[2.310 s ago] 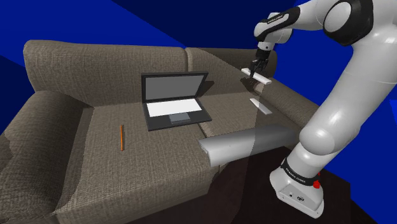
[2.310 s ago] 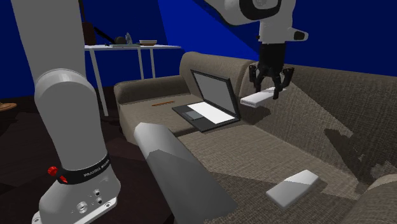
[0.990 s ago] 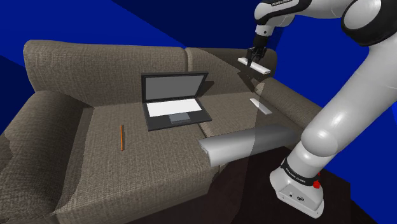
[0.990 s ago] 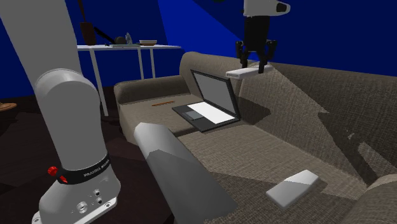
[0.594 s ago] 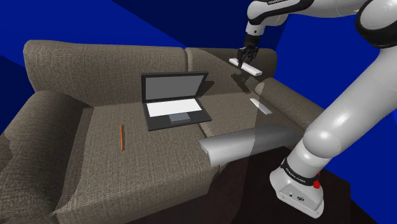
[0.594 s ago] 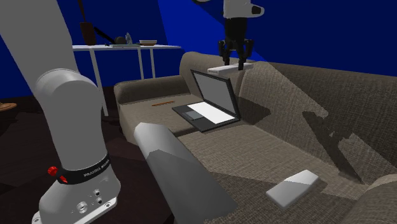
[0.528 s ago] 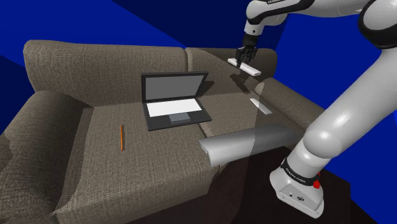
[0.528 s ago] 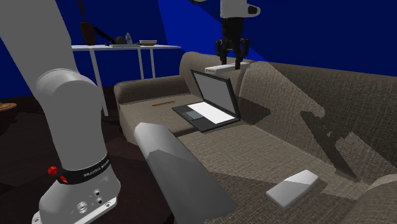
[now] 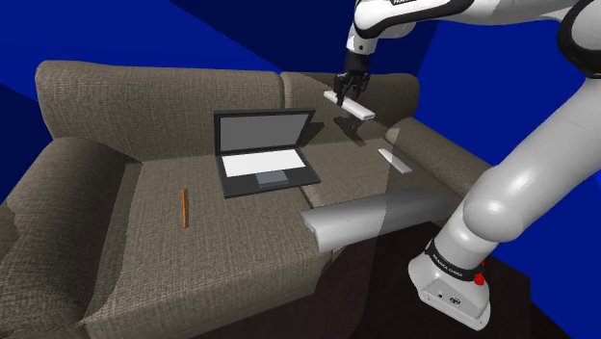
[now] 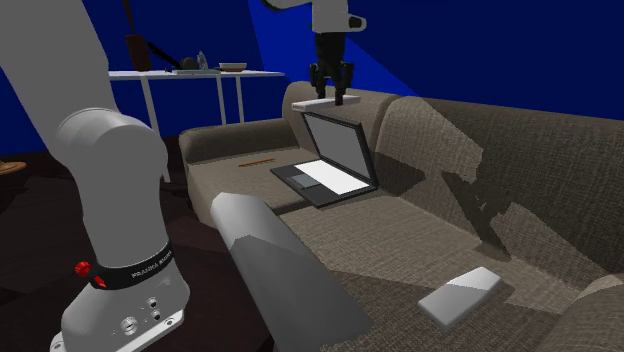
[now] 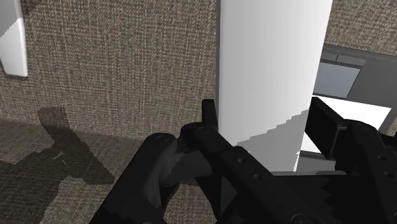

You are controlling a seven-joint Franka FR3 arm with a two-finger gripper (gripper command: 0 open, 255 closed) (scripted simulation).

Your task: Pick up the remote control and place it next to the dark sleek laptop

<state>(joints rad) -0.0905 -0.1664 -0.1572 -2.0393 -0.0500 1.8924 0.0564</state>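
With the black gripper clamped on the flat white rectangular remote control, aloft near the open dark laptop's lid, it would be best lowered level onto the brown fabric sofa beside the laptop before release.

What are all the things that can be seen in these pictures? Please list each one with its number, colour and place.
sofa: 1, brown-grey fabric, spanning the shoulder view
laptop: 1, dark, open on the sofa seat
remote control: 1, white, in the air beside the laptop's screen
flat slab: 1, white and grey, lying on the seat toward the shoulder view's right
pencil: 1, orange, on the seat at the shoulder view's left of the laptop
cylinder: 1, grey, at the seat's near edge
table: 1, white, beyond the sofa, small items on top
arm: 1, white with dark joints
pincer: 1, black, shut on the remote control
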